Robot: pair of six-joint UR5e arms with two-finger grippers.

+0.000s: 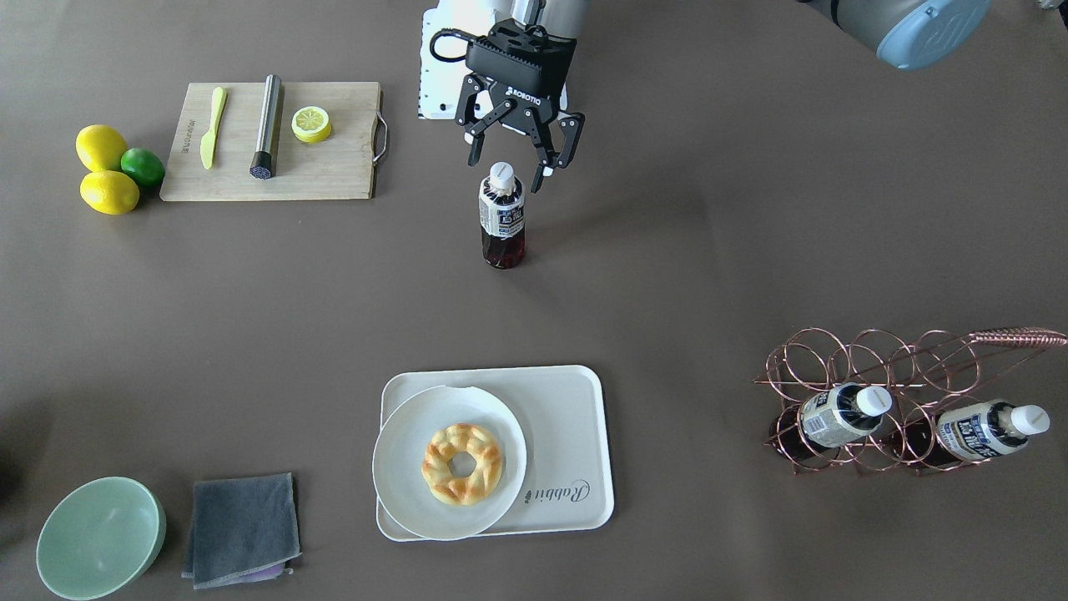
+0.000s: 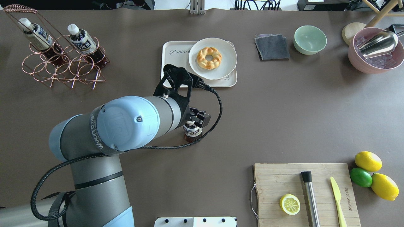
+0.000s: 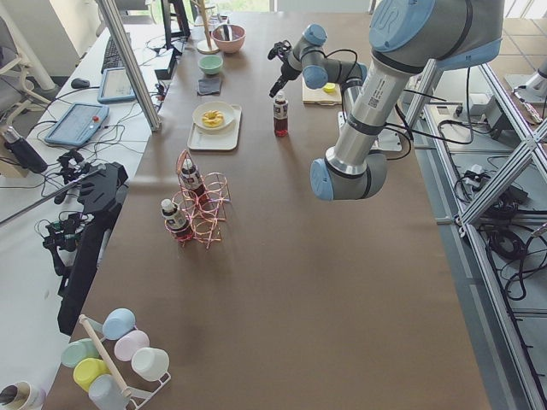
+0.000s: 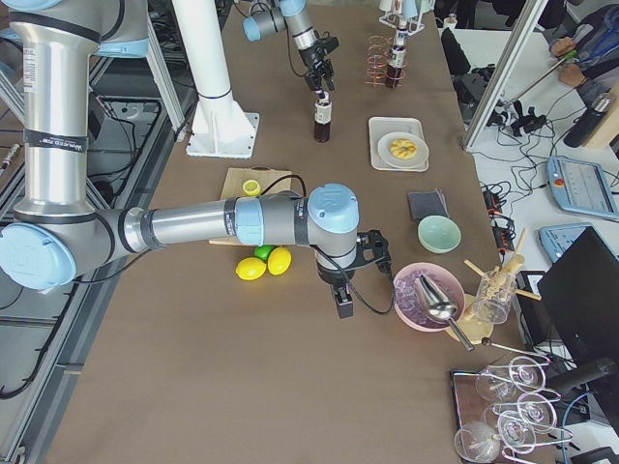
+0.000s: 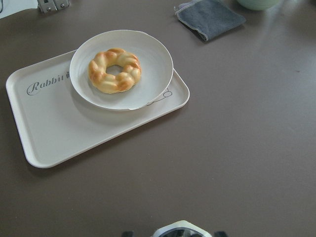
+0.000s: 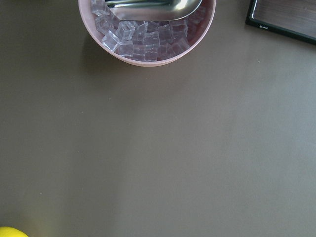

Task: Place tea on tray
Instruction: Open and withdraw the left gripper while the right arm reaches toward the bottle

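Observation:
The tea (image 1: 502, 221), a small bottle of dark reddish liquid with a white cap, stands upright on the table's robot side. My left gripper (image 1: 517, 167) hangs open just above it, fingers spread to either side of the cap (image 5: 181, 229). The cream tray (image 1: 567, 409) with "Rabbit" script lies on the table's other side, apart from the bottle; a white plate (image 1: 400, 484) with a ring pastry covers part of it. The right gripper (image 4: 343, 302) appears only in the exterior right view, beside a pink bowl of ice (image 4: 430, 295); it is open.
Two more bottles lie in a copper wire rack (image 1: 884, 401). A wooden cutting board (image 1: 334, 167) holds a lemon half, a knife and a steel muddler, with lemons and a lime (image 1: 143, 165) beside it. A green bowl (image 1: 100, 534) and a grey cloth (image 1: 242, 527) sit near the tray.

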